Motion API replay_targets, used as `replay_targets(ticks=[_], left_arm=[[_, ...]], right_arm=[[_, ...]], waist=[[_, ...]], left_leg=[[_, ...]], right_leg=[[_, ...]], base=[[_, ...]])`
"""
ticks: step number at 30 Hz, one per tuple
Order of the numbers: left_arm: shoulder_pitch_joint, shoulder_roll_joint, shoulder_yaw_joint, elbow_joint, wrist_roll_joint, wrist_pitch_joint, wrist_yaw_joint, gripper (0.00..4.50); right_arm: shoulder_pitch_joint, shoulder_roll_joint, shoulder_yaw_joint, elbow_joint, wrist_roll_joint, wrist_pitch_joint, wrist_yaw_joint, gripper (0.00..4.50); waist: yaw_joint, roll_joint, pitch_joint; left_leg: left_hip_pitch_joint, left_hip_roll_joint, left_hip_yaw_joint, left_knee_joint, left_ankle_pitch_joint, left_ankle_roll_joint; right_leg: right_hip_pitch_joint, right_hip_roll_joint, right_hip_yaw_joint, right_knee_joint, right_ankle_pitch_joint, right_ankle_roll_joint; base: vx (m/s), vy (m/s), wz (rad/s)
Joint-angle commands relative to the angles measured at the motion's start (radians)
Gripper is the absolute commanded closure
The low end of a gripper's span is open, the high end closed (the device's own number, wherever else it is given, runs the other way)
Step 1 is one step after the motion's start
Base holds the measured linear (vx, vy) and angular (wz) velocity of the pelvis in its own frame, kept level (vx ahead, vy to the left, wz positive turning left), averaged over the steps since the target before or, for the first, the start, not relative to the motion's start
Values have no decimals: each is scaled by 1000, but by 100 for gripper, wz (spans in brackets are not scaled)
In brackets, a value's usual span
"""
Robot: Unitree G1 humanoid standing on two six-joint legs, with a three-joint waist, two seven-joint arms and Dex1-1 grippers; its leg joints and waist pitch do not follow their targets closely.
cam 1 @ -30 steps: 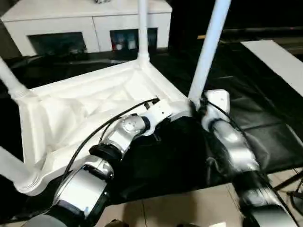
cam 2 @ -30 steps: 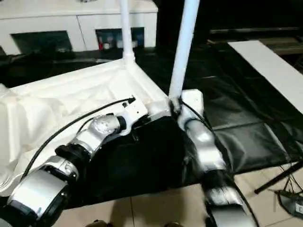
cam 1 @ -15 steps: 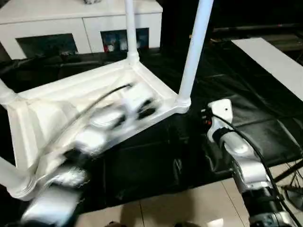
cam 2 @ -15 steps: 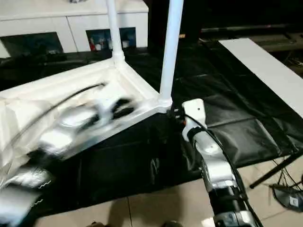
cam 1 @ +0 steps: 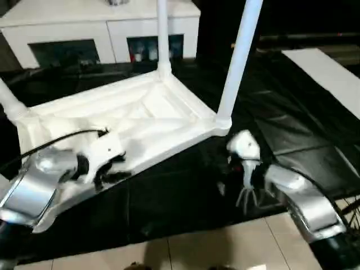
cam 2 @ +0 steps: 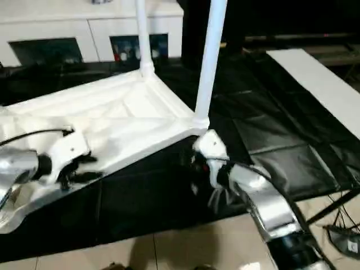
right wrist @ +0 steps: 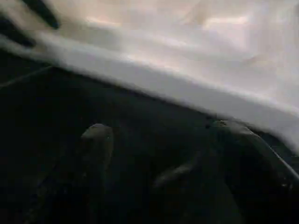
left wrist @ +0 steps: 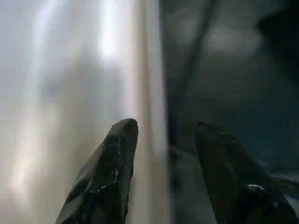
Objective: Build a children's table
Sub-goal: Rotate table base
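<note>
Left eye view shows us the children's table point(cam 1: 140, 121) lying upside down on black sheeting point(cam 1: 292, 135) spread over a work table, its ribbed underside facing up. Two white legs point(cam 1: 239, 59) rise from the far and right corner sockets, and another leg point(cam 1: 10, 100) slants up at the left edge. Our left pincer point(cam 1: 112, 169) hangs over the near rim of the tabletop with its black fingers apart, grasping nothing. Our right arm reaches in just near of the right corner socket, with its white wrist housing point(cam 1: 243, 147) close to that corner. A white cabinet point(cam 1: 101, 28) with glass doors stands at the far side.

Left wrist view gives us two black fingertips point(left wrist: 117, 163) held apart, with the white tabletop edge running between them; we see no contact.

Right wrist view shows our right pincer point(right wrist: 163, 154) released, its dark fingers spread wide over the black sheeting, with the tabletop's white rim beyond them.
</note>
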Motion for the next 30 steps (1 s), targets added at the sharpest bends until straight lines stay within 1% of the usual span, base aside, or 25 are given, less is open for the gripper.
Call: replay_targets(ticks=[1,2,3,4,5,6,7,10,12,13,14,15,17,19,21,24,25,26,28,30], left_arm=[[2,17,0,-30,-2,24,-5,219],[5,23,-4,-33,11,26,-2,219],[8,29,-9,-37,42,46,15,219],[8,29,-9,-37,50,55,22,219],[7,29,-8,-40,53,73,28,235],[5,32,-10,-42,55,81,28,235],[4,37,-10,-47,53,100,37,247],[4,50,-15,-47,43,114,40,271],[6,58,-20,-47,42,119,40,278],[7,60,-21,-46,43,120,40,301],[11,57,-22,-46,44,127,37,301],[12,57,-22,-46,45,129,37,310],[16,55,-24,-46,48,133,36,321],[19,54,-30,-48,50,139,38,345],[22,57,-38,-54,45,150,37,355],[24,61,-43,-58,39,156,41,391],[25,63,-45,-59,40,156,40,396],[27,66,-47,-58,41,157,38,399],[27,66,-48,-56,43,155,39,429],[22,58,-44,-48,47,145,52,439]], right_arm=[[5,-12,10,-35,3,13,23,92],[7,-18,13,-41,0,15,28,92],[10,-26,16,-59,1,27,38,92],[11,-28,18,-65,2,32,39,92],[11,-31,20,-72,3,38,42,92],[11,-33,22,-77,4,41,46,92],[11,-36,26,-84,4,48,51,92],[9,-41,33,-89,2,55,62,92],[9,-46,38,-92,-2,59,69,92],[9,-47,39,-93,-3,60,71,92],[11,-48,41,-93,-5,59,72,92],[12,-48,42,-93,-5,59,72,92],[14,-51,46,-93,-9,58,74,92],[15,-51,49,-96,-12,60,75,92],[16,-49,50,-98,-14,63,76,92],[16,-50,51,-99,-15,64,76,92],[15,-51,52,-99,-15,63,76,92],[14,-52,52,-96,-15,62,75,92],[13,-52,52,-92,-16,59,75,92],[12,-52,51,-91,-19,59,76,92]], waist=[[-1,6,-57],[-2,5,-57],[-3,5,-56],[-3,4,-56],[-4,4,-56],[-4,4,-56],[-4,8,-57],[-5,6,-59],[-4,6,-59],[-4,6,-60],[-4,6,-60],[-4,7,-62],[-3,8,-63],[-3,7,-64],[-3,7,-66],[-2,8,-66],[-2,9,-68],[-2,7,-67],[-3,7,-67],[-2,8,-66]], left_leg=[[28,30,-19,-89,-363,-32],[27,29,-20,-89,-365,-32],[28,29,-21,-89,-367,-32],[28,29,-21,-89,-367,-32],[28,28,-22,-89,-368,-33],[29,28,-22,-88,-368,-33],[28,28,-23,-89,-369,-34],[30,27,-23,-87,-375,-36],[29,27,-24,-87,-369,-33],[29,27,-23,-86,-363,-31],[28,27,-23,-86,-356,-31],[27,26,-22,-85,-340,-31],[27,27,-22,-84,-323,-28],[25,26,-21,-82,-311,-22],[25,26,-20,-81,-292,-17],[26,26,-20,-80,-281,-14],[25,27,-20,-80,-273,-13],[25,26,-19,-79,-269,-10],[25,26,-19,-79,-274,-10],[26,26,-19,-79,-277,-11]], right_leg=[[28,-31,30,-70,-339,-178],[29,-31,30,-70,-343,-174],[28,-31,30,-72,-358,-164],[28,-31,30,-72,-364,-161],[29,-31,30,-74,-376,-155],[28,-32,30,-73,-381,-153],[27,-33,30,-75,-386,-152],[26,-30,29,-74,-372,-159],[27,-30,29,-73,-361,-162],[27,-30,29,-71,-350,-165],[28,-30,29,-70,-340,-168],[30,-30,28,-68,-311,-176],[31,-29,28,-65,-284,-185],[34,-30,28,-63,-270,-189],[36,-29,28,-61,-251,-194],[36,-29,28,-59,-230,-200],[38,-29,27,-57,-217,-204],[38,-28,27,-57,-210,-208],[39,-29,27,-57,-219,-208],[38,-29,27,-58,-226,-207]], base=[[0,0,0],[0,0,0],[0,0,0],[0,0,0],[0,0,0],[0,0,0],[0,0,0],[0,0,0],[0,0,0],[0,0,0],[0,0,0],[0,0,0],[0,0,0],[0,0,0],[0,0,0],[0,0,0],[0,0,0],[0,0,0],[0,0,0],[0,0,0]])
